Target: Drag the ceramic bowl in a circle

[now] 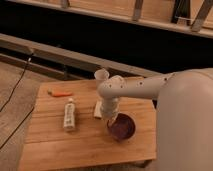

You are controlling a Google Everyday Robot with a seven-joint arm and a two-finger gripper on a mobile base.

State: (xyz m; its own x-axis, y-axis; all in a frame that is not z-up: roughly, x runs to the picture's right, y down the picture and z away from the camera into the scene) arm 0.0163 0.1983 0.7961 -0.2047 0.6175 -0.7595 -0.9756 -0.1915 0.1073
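The ceramic bowl [122, 127] is round, shallow and dark purple-maroon, and sits on the right half of the wooden table [50, 145]. My white arm reaches in from the right and bends down over the table. My gripper [111, 120] hangs at the bowl's left rim and seems to touch it. The spot where the gripper meets the rim is visible but blurred.
A white paper cup [101, 76] stands at the table's back edge behind the arm. A white bottle [69, 115] lies left of centre. A small orange carrot-like thing [60, 93] lies at the back left. A flat white object [98, 109] lies under the arm. A black cable [15, 95] runs over the floor at left.
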